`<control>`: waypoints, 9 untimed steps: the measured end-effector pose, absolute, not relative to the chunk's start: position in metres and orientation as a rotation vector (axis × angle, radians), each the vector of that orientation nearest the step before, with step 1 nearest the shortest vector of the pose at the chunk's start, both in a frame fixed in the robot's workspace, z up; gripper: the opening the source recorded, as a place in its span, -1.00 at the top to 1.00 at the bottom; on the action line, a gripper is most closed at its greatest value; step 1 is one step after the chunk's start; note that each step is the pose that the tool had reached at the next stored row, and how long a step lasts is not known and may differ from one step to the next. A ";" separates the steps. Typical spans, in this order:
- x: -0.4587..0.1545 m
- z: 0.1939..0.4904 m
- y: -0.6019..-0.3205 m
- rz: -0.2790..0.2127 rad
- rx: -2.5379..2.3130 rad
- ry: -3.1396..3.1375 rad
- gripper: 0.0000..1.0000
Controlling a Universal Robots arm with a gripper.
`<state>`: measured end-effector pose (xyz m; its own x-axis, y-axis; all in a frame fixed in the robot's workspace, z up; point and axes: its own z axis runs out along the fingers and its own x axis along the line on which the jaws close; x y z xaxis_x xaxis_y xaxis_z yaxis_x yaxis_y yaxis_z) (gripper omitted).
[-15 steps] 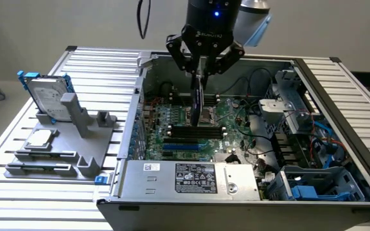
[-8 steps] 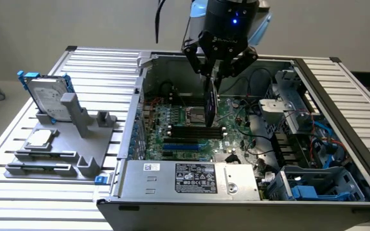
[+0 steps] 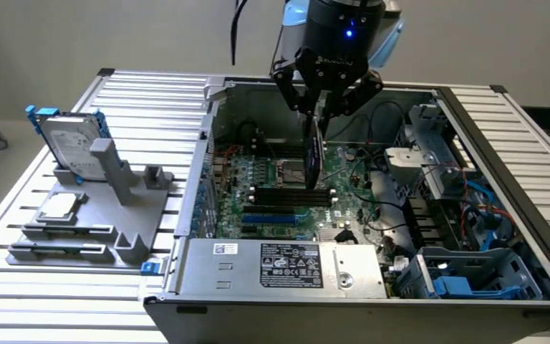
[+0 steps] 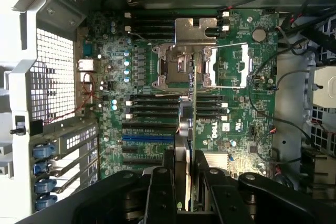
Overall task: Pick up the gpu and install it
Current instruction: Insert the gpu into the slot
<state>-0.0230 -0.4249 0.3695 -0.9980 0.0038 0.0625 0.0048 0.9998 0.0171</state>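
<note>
my jaws are clenched on the gpu (image 3: 315, 154), which hangs edge-down inside the case (image 3: 193, 192), over the board (image 3: 354, 208). to seat it well i'd hold the card plumb, its lower edge running true along the slot. the arm reaches straight down from above, wrist vertical.

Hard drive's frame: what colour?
Blue. The hard drive frame shows best in the exterior view.
</note>
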 end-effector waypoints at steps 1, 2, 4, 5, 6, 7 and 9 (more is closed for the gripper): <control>-0.023 0.369 -0.425 -0.027 -0.007 -3.079 0.47; -0.023 0.369 -0.425 -0.027 -0.007 -3.079 0.47; -0.023 0.369 -0.425 -0.027 -0.007 -3.079 0.47; -0.023 0.369 -0.425 -0.027 -0.007 -3.079 0.47; -0.023 0.369 -0.425 -0.027 -0.007 -3.079 0.47; -0.023 0.369 -0.425 -0.027 -0.007 -3.079 0.47; -0.023 0.369 -0.425 -0.027 -0.007 -3.079 0.47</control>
<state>-0.0230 -0.4249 0.3695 -0.9980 0.0037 0.0626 0.0048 0.9998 0.0172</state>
